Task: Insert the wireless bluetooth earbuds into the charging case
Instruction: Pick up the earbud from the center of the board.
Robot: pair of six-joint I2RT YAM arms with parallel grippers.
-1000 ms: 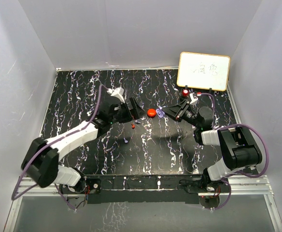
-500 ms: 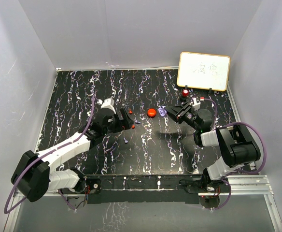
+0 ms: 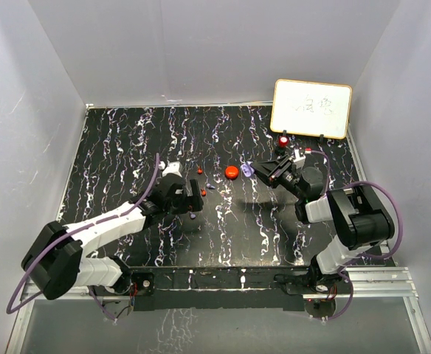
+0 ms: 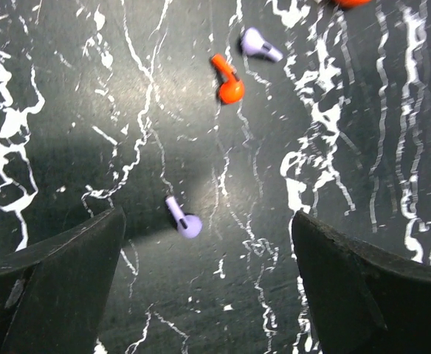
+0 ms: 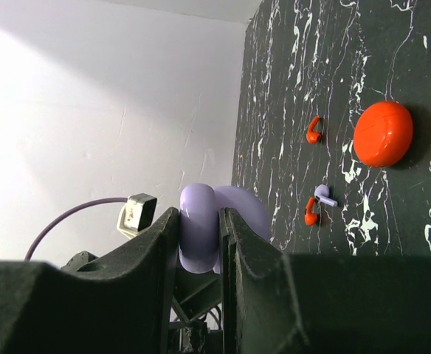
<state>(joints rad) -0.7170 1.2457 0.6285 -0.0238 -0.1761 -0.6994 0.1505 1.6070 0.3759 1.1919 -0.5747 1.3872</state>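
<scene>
- Pale purple earbud (image 4: 184, 220) lies on the tabletop (image 4: 68, 110) directly below my left tool (image 4: 208, 220), between its spread fingers and nearer the left one.
- Its stem slants up and leftward in the wrist view, roughly crosswise to my closing line.
- It is tiny and glossy, with a rounded bud.
- My right tool (image 5: 199, 217) pinches the purple charging case (image 5: 245, 206), well apart from it.

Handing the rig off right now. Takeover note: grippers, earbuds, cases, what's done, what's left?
Left gripper: open, over a purple earbud lying on the table.
Right gripper: shut on the purple case, held off the table.
Red case on the table; second purple earbud, one red earbud and the other red earbud lie loose nearby.
Done: nothing, all four earbuds are out of the cases.
Left: pick and seat each one.
</scene>
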